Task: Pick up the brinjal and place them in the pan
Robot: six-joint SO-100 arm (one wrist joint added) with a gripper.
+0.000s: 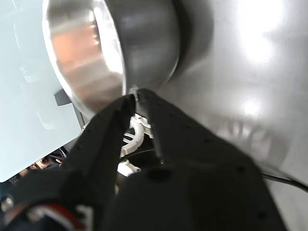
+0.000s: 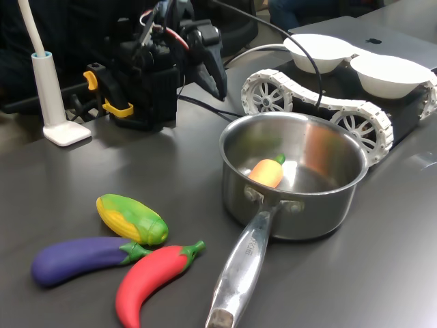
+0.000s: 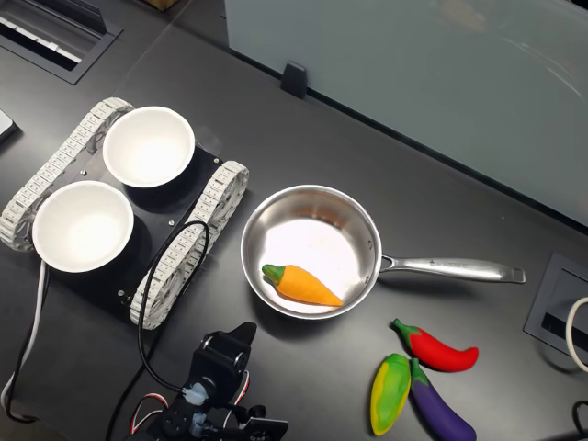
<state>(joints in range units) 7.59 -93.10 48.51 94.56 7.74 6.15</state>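
The brinjal (image 2: 80, 260) lies on the dark bench (image 2: 382, 273) near its front edge in the first exterior view, its green cap touching the red chili (image 2: 151, 275) and the yellow-green corn (image 2: 131, 219) just behind it, all three well apart from the gripper (image 2: 217, 76). The pan (image 3: 367, 234) sits mid-bench with an orange carrot (image 3: 301, 284) inside and its handle pointing toward the vegetables. The black jaws are closed to a thin gap and hold nothing, poised beside the pan's outer wall (image 1: 144, 43), while a tracked rover (image 3: 179, 257) carrying two white bowls (image 3: 148, 145) stands just beside the pan.
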